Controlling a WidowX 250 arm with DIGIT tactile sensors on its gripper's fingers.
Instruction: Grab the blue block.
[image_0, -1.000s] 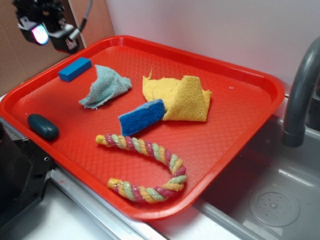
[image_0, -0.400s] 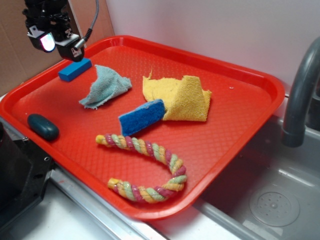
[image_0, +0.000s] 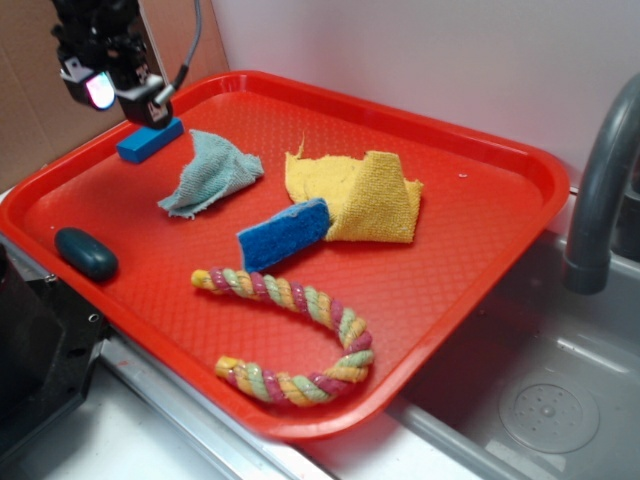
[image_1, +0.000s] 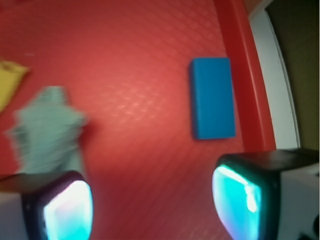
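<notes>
Robot arm up high, claw wide open

The gripper (image_0: 122, 92) hangs in the air at the top left, pointing down. Its two fingers (image_1: 240, 200) sit far apart — nothing between them — and their pads glow a light blue-green.

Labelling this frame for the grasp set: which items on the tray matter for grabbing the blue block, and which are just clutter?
In play:
- blue block, near the tray's far left rim
- gripper, open, above the block, nothing held

Clutter:
- blue sponge
- grey-blue cloth
- yellow cloth
- braided rope
- dark teal pebble
- red tray
- faucet
</notes>
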